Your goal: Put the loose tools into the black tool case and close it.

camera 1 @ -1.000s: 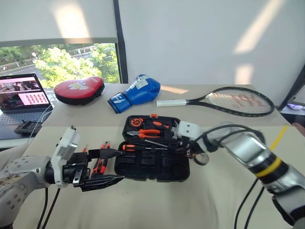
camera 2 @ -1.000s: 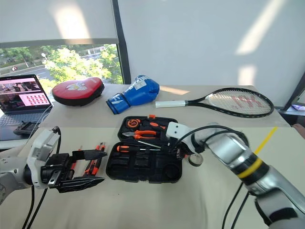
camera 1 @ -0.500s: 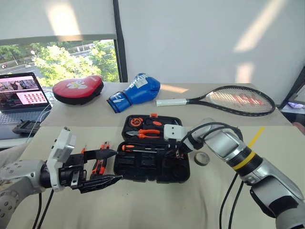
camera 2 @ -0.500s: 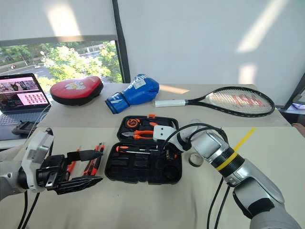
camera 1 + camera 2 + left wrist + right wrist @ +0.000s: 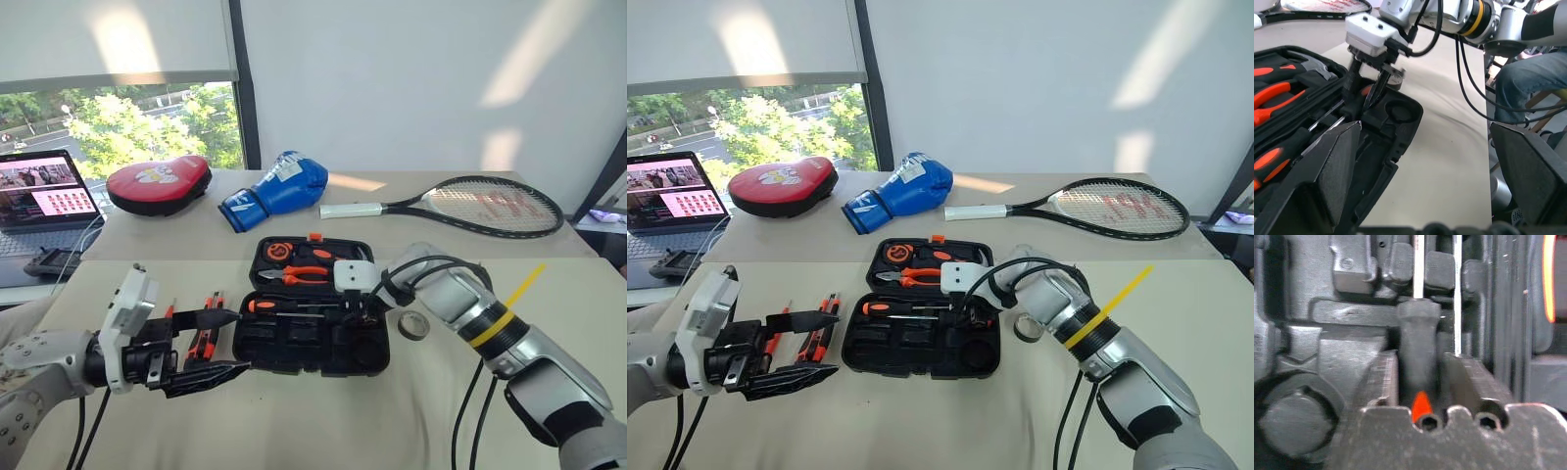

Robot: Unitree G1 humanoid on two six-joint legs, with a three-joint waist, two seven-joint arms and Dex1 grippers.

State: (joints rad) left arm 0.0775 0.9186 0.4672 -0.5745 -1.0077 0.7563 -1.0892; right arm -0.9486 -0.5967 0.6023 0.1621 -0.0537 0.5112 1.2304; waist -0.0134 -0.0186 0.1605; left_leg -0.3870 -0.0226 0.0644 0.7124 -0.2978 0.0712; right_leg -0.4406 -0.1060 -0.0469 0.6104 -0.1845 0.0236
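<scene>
Two sets of fingers, states below.
Right fingers (image 5: 1420,377): parted, black-and-orange screwdriver handle (image 5: 1419,352) between them, low in black tool case (image 5: 313,343).
Left fingers (image 5: 217,343): wide apart, empty, beside case.
Loose tools (image 5: 204,328): on bench, by left fingers.

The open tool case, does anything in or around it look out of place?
A grey tape roll lies on the table right of the tool case, and two tools lie left of it, outside their slots. Nothing looks spilled or damaged.
</scene>
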